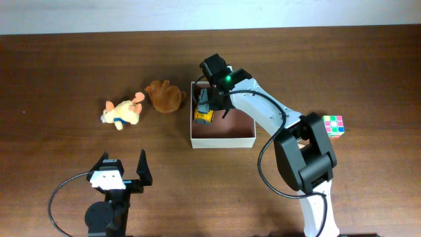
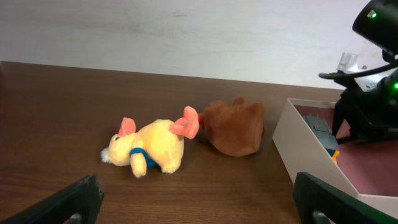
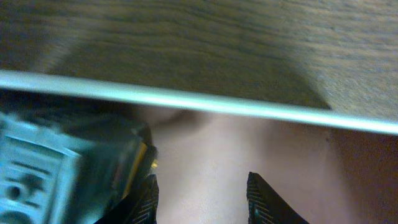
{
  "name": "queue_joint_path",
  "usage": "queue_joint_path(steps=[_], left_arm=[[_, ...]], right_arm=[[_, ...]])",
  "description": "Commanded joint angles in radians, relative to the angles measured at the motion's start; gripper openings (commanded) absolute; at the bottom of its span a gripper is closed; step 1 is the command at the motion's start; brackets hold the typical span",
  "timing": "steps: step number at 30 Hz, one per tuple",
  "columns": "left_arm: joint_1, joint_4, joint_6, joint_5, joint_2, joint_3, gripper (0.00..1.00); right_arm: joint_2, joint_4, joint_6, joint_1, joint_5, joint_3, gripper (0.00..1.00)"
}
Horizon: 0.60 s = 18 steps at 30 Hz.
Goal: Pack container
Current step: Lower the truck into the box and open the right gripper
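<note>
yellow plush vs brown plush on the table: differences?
Colour: yellow plush has pink parts and a blue band; brown plush is plain brown. Pose: yellow plush lies sprawled; brown plush is a rounded lump. Place: brown plush sits nearer the container; yellow plush farther. Shared: soft toys on the table, outside the container.

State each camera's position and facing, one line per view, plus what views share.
Overhead: above the table, looking down; left gripper and right gripper show.
Left wrist: low over the table, facing yellow plush, brown plush and container; own fingers at bottom corners.
Right wrist: above the container, looking down into it; own fingers beside a grey toy.
Shared: container in all three; both plushes in overhead and left wrist.
</note>
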Motion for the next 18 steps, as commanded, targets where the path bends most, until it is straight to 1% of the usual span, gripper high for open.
queue_joint_path(steps=[1, 7, 14, 18], left_arm=[[0.005, 0.001, 0.016, 0.011, -0.008, -0.005, 1.0], [0.005, 0.001, 0.016, 0.011, -0.008, -0.005, 1.0], [0.005, 0.001, 0.016, 0.011, -0.008, -0.005, 1.0], [0.005, 0.001, 0.016, 0.011, -0.008, -0.005, 0.99]], right_arm=[[0.005, 0.03, -0.016, -0.004, -0.063, -0.009, 0.41], [0.005, 0.05, -0.023, -0.004, -0.099, -0.009, 0.41], [0.005, 0.053, -0.077, -0.004, -0.119, -0.009, 0.41], [0.005, 0.04, -0.076, -0.005, -0.121, -0.009, 0.41]])
